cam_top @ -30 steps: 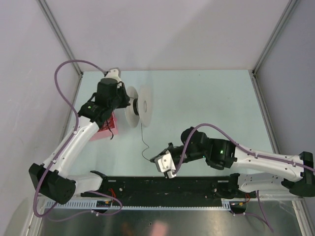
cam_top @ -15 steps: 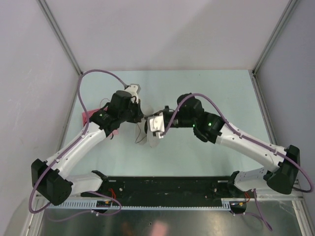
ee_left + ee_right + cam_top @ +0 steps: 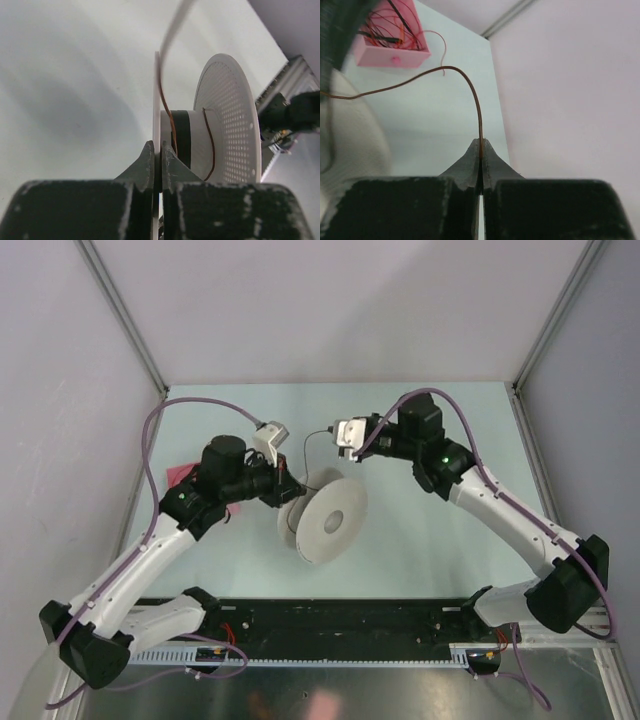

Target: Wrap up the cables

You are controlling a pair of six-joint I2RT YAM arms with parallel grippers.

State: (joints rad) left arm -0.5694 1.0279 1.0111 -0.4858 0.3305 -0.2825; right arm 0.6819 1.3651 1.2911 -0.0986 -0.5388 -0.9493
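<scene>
We judge this mid-wrap: left end effector clamps the pale round spool, right end effector pinches the thin reddish-brown cable, which next needs a taut turn.

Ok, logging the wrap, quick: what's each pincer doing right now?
Left pincer: closed on the rim of the spool.
Right pincer: closed, holding a thin cable.

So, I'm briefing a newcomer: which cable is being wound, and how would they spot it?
Start at the pale spool held up by the left gripper. A thin brown cable arches from it to the right gripper, shut on it. Unlike the tangled strands in the pink box, it runs alone.
</scene>
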